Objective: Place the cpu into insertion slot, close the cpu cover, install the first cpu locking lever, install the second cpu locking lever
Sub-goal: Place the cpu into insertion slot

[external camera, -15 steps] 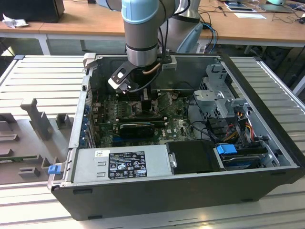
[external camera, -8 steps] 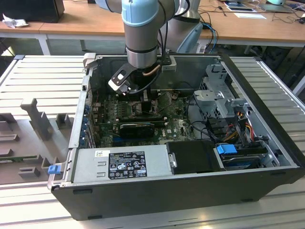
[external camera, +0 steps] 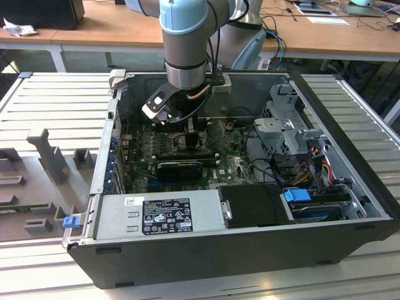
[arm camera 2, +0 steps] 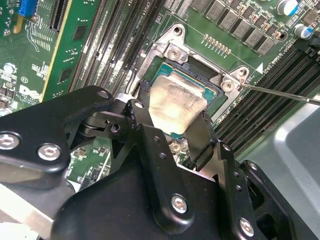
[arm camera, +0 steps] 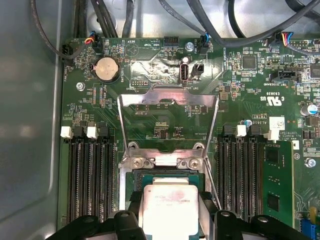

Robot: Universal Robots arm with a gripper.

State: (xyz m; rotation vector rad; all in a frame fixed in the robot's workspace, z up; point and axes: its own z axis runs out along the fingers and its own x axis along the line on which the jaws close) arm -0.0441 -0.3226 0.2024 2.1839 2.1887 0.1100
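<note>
The arm is reaching down into the open computer case [external camera: 187, 256], near its back wall. The gripper [arm camera 2: 175, 120] is pinching the chip [arm camera 2: 175, 102] between both fingers, right over the socket [arm camera: 162, 161]. Beyond it, the cover [arm camera: 167, 97] is lying flipped open on the board.

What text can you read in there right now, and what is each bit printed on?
Nothing I can quote reliably.
White label on the power supply: print too small to read.
Silkscreen on the motherboard, first wrist view: white lettering, too small to trust.
Top of the cpu, held in the gripper: faint marks, illegible.
</note>
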